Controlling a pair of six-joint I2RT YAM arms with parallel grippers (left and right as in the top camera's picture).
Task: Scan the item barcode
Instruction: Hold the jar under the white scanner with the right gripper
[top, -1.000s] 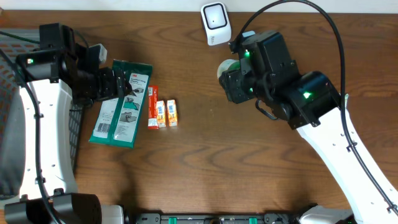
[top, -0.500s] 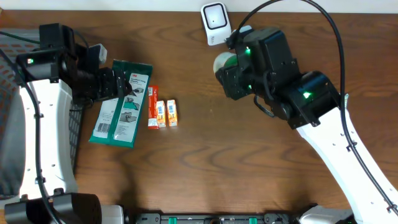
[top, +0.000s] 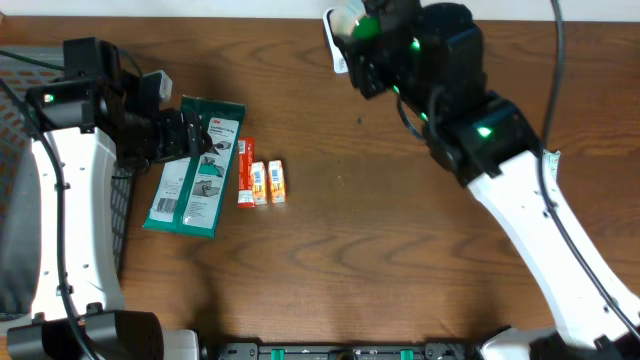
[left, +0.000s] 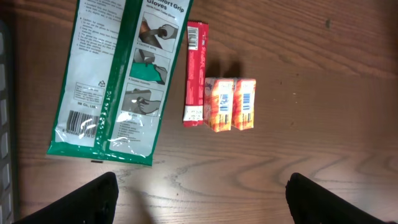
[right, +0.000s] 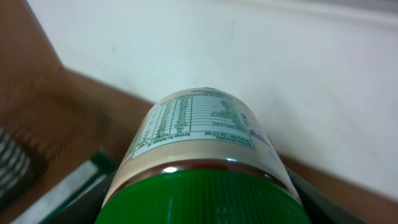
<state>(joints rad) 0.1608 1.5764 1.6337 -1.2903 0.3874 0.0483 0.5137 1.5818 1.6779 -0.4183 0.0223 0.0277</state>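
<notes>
With the right gripper (top: 368, 35), grasps a bottle (right: 198, 127) across its body, one dark finger (right: 314, 199) pressed on each side, just under the green lid (right: 205, 193). Lies sideways in this grip, lid toward the wrist camera, pale label (right: 193, 124) with a small printed table turned upward, far end pointing to a white wall (right: 249, 50). From overhead, sits at the far edge of the table (top: 400, 230), held clear of the wood, right over a white scanner (top: 337, 62) of which only a strip shows beside the gripper; cannot tell whether touching it or apart. With the left gripper (left: 199, 202), grasps nothing: jaws spread wide, both tips at the bottom of the wrist view, hanging above bare wood. Ahead of these tips, flat on the table: a green glove pack (left: 118, 74), a red box (left: 196, 74) just beside its edge, and two orange boxes (left: 231, 104) side by side, against the lower end of the red one. All well apart from the bottle.
</notes>
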